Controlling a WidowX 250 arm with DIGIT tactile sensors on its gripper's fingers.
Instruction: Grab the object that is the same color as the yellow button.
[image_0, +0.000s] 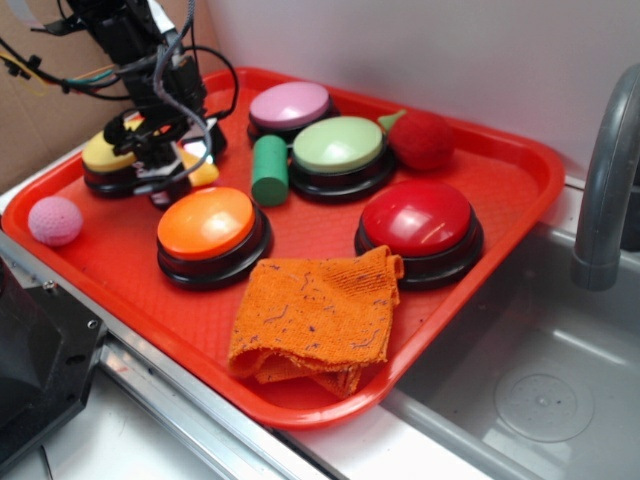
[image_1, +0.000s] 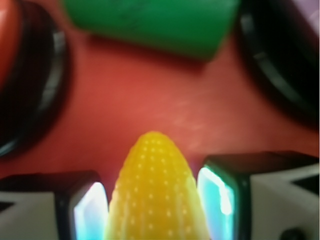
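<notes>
The object, a small yellow corn-shaped toy, lies with its dotted tip pointing forward between my fingers. My gripper is shut on it, both pads pressing its wider sides. In the exterior view my gripper is low over the red tray at the back left. Only a bit of the yellow toy shows at its right side. The yellow button, domed on a black base, sits just left of the gripper and is partly hidden by it.
A green cylinder lies just right of the gripper, straight ahead of the toy's tip as the green cylinder. Orange, light green, pink and red buttons, a pink ball, red strawberry and orange cloth share the tray. A faucet stands right.
</notes>
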